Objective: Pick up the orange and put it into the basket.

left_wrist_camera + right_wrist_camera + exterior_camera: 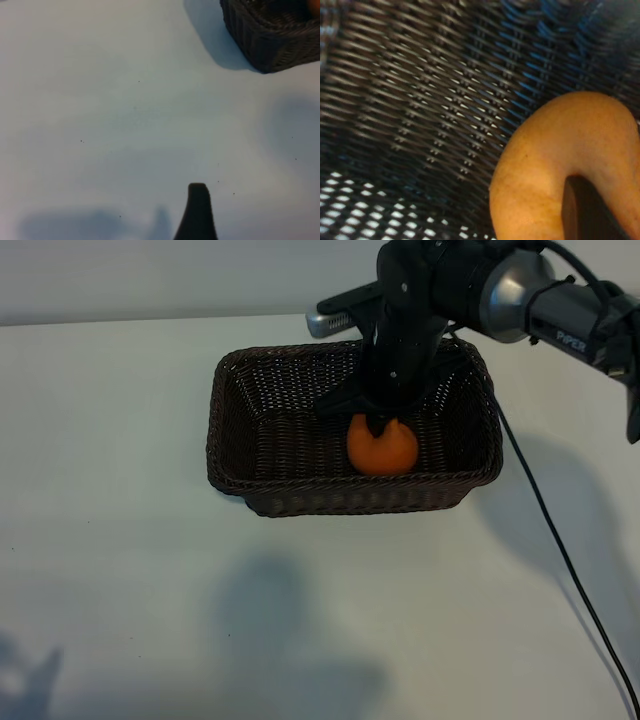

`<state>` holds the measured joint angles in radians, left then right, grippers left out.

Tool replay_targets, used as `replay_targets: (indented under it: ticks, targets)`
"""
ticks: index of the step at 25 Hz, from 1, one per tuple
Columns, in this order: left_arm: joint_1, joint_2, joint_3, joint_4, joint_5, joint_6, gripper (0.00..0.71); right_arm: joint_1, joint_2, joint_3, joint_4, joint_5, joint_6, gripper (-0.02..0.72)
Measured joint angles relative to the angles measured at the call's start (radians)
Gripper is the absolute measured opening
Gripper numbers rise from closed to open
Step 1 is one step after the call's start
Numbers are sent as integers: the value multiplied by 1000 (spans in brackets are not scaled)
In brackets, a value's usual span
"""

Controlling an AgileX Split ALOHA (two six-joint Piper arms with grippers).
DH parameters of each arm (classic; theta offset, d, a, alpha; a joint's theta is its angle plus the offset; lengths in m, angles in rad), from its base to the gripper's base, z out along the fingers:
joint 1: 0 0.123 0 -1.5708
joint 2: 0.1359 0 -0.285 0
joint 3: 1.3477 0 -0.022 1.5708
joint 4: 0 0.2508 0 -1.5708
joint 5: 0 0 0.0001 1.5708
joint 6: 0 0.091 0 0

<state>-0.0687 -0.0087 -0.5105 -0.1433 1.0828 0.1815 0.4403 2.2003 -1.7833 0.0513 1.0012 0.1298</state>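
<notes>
So my right claw (383, 425) is down inside the basket (228, 415), clamped on the orange (381, 447). It's got the fruit from above, fingers pinched on its top, and my arm comes in over the basket's far right corner. The orange sits low in the basket, toward the near wall and a bit right of the middle. Can't tell if it's touching the floor of the basket or hanging just off it.

From my right wrist cam it's basically all wicker: the dark weave of the basket (420, 100) fills the view, with the orange (545, 165) big and close, and one dark finger (582, 210) pressed right against its skin.

My left claw (197, 212) is parked well away from the basket, out over the bare table (100, 125). Its jaws are spread wide with nothing between them. Only one fingertip shows in that wrist cam, plus a corner of the basket (270, 40) off at the far edge.

The basket sits on the white table (120, 570), and a black cable (560, 550) runs down along the table to the right of the basket.
</notes>
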Motion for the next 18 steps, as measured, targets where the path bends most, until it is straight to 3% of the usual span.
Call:
replay_targets:
  ticks: [4,7,10,14,16,18]
  targets:
    - [0,0,0,0,0,0,594,0,1,-1,0,-3,-4,92]
    - [0,0,0,0,0,0,594,0,1,-1,0,3,-6,146]
    - [0,0,0,0,0,0,594,0,1,-2,0,27,-8,307]
    - [0,0,0,0,0,-1,594,0,-17,-3,0,57,-21,574]
    - [0,0,0,0,0,-1,594,0,-32,-19,0,74,-26,654]
    - [0,0,0,0,0,-1,594,0,-44,-53,1,102,-27,679]
